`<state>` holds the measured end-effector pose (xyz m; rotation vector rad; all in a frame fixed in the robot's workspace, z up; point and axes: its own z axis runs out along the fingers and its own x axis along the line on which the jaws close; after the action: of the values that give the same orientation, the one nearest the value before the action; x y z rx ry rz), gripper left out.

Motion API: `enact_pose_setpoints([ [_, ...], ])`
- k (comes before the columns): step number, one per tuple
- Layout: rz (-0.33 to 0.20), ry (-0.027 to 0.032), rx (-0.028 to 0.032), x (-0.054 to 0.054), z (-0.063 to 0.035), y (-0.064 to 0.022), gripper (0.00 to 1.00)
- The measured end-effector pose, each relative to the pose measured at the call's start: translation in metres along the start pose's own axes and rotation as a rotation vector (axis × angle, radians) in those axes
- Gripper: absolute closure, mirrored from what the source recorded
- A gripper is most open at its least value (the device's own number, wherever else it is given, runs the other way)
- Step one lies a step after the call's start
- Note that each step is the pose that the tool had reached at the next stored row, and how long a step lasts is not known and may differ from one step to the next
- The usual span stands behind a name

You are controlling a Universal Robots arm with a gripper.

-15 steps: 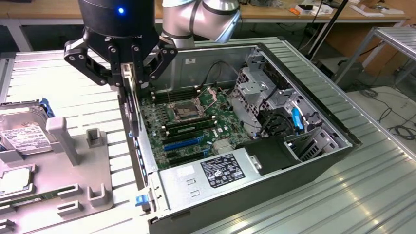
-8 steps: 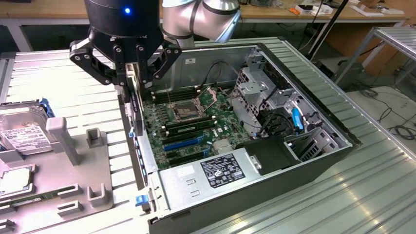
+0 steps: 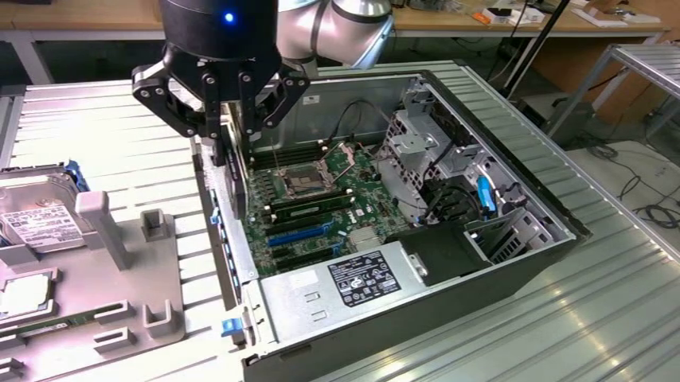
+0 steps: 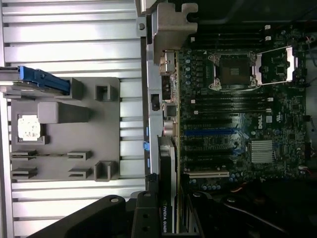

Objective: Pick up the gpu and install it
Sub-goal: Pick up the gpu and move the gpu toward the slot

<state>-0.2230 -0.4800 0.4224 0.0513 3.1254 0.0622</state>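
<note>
The gpu (image 3: 220, 147) is a slim dark slab hanging edge-on over the rear wall of the open computer case (image 3: 510, 159), above the back edge of the motherboard (image 3: 318, 171). My gripper (image 3: 225, 119) is shut on its upper part. In the wrist view the gpu (image 4: 167, 163) runs along the case's rear wall beside the port panel, with a printed label near my gripper (image 4: 168, 220). The blue expansion slots (image 3: 299, 233) (image 4: 210, 133) lie lower on the board, apart from the card.
On the exterior view's left, a grey fixture tray (image 3: 138, 270) holds a silver hard drive (image 3: 37, 223), a processor chip (image 3: 21, 294) and a green memory stick (image 3: 53, 326). Inside the case are the power supply (image 3: 351, 278), the drive cage (image 3: 425, 151) and loose cables.
</note>
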Motion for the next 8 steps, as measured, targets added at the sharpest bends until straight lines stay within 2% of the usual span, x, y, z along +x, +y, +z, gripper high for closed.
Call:
enact_pose_setpoints([
  [8,-0.01,0.0005,-0.0001,-0.018,0.0005,0.0006,0.73],
])
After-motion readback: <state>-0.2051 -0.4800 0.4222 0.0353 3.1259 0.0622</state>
